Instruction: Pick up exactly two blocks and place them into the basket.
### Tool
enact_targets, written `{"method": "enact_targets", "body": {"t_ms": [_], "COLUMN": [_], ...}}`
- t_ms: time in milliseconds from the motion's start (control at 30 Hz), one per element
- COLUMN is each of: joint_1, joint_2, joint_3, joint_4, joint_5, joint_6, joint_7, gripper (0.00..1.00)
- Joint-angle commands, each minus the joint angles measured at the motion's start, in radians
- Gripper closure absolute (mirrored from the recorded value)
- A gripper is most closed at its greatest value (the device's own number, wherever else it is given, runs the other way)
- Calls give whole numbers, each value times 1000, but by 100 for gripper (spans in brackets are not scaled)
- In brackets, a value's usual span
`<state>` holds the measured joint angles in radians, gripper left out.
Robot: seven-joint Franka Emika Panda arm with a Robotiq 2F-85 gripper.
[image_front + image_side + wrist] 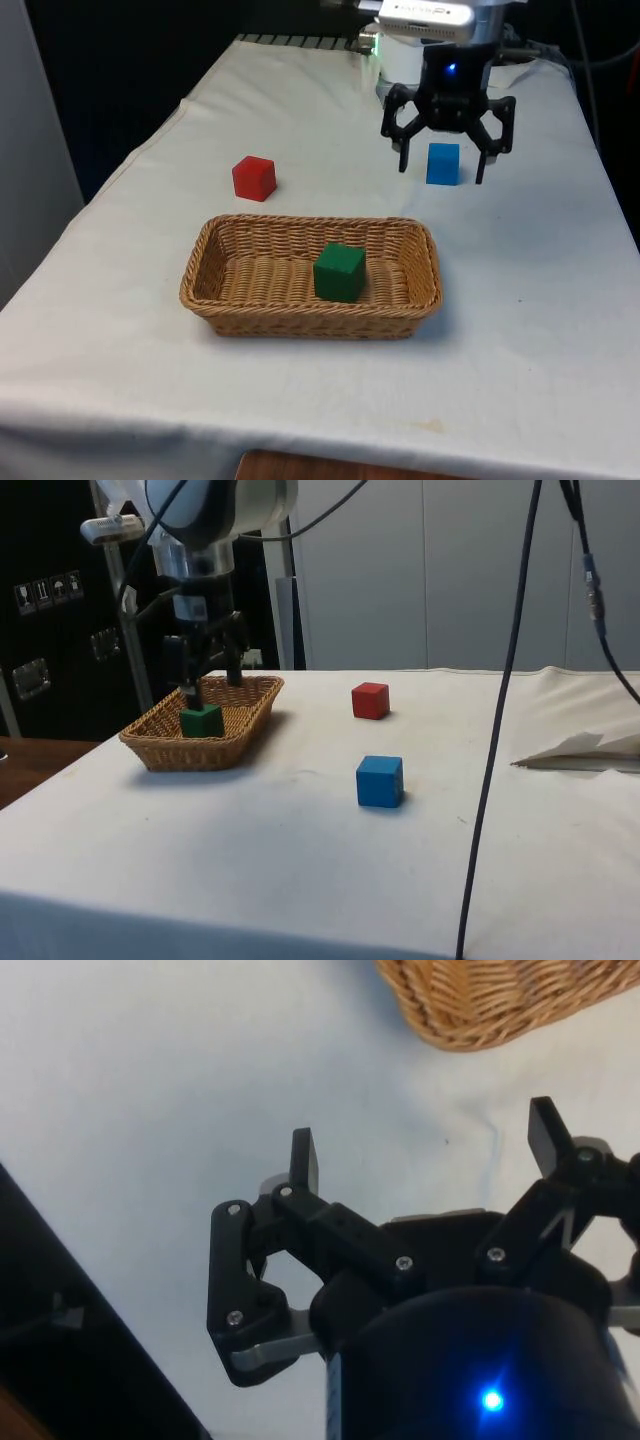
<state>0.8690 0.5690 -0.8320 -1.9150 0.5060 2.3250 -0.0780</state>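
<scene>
I see the tabletop (pixel 540 330) under its white cloth, and I take the wicker basket (pixel 230 312) as my landmark on it. The basket is a shallow woven rectangle lying flat, and one green block (pixel 339 271) sits inside it on the bottom, close to the middle. Beyond the basket, on the robot's side of it and toward the front view's right, my gripper (pixel 441 168) hangs above the cloth with its fingers (pixel 404 160) spread wide and nothing between them. From the wrist view the basket's corner (pixel 500 1000) lies off past the fingertips (pixel 303 1158), with bare cloth under them. A blue block (pixel 442 164) stands on the cloth beyond the basket, apart from it. A red block (pixel 254 178) stands beyond the basket too, toward the front view's left, well apart from the blue one.
</scene>
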Motion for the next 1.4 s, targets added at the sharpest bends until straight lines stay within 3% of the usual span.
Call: {"method": "enact_targets", "body": {"t_ms": [0,133,200,233,267,400,467,500,533,633,700,733,767,967,1000,1033,1233,1267,1300,1367], "joint_1": [27,25,18,4,16,12,16,4,17,19,17,4,16,14,4,15,18,4,18,15], "joint_2": [-25,-41,-49,-31,-51,-69,-85,-70,-90,-105,-115,-102,-118,-154,-142,-160,-209,-192,-217,-238], "joint_3": [-12,-1,13,16,17,30,36,40,38,45,57,61,61,70,78,70,69,79,69,72], "joint_4": [-41,-54,-63,-33,-67,-92,-124,-100,-135,-165,-194,-170,-202,-262,-246,-270,-326,-303,-332,-350], "joint_5": [-10,-13,-5,-6,-3,-1,-4,-5,-5,-9,-5,-6,-4,-14,-6,-15,-42,-29,-48,-68], "joint_6": [22,23,28,1,30,48,71,48,80,102,129,105,138,174,162,177,193,178,194,195], "joint_7": [4,-2,-15,-9,-19,-33,-34,-30,-33,-34,-41,-39,-43,-63,-64,-67,-78,-82,-78,-79], "gripper": [0,0,0,0,0,0,0,0,0,0,0,0,0,0,0,0,0,0,0,0]}}
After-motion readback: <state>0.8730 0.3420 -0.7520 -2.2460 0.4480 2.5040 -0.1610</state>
